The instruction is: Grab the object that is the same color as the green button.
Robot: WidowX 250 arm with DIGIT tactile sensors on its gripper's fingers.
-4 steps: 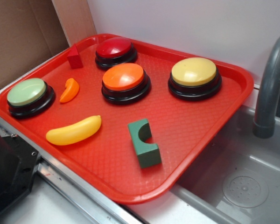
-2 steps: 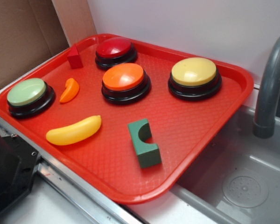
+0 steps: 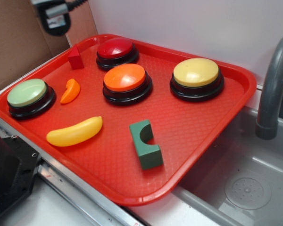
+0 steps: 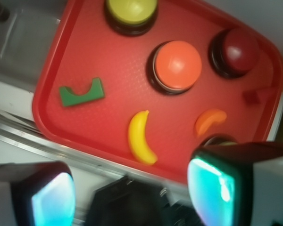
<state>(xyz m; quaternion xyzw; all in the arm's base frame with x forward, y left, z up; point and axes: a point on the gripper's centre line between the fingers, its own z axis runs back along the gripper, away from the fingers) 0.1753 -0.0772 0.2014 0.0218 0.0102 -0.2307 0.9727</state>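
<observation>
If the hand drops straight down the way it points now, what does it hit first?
Probably the tray's near rim beside the small yellow plastic banana; the hand is open and high above, so depth is uncertain.

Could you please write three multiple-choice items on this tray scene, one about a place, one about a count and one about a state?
1. Where does the green block lie on the red tray?
A. beside the red button
B. near the front edge, right of the banana
C. on top of the green button

2. How many dome buttons stand on the tray?
A. three
B. four
C. five

3. How do the gripper fingers stand?
A. shut on the block
B. shut on the banana
C. apart, holding nothing

Answers: 1 B, the block sits right of the banana by the front rim. 2 B, green, red, orange and yellow. 3 C, the wrist view shows a wide empty gap between the fingers.
</observation>
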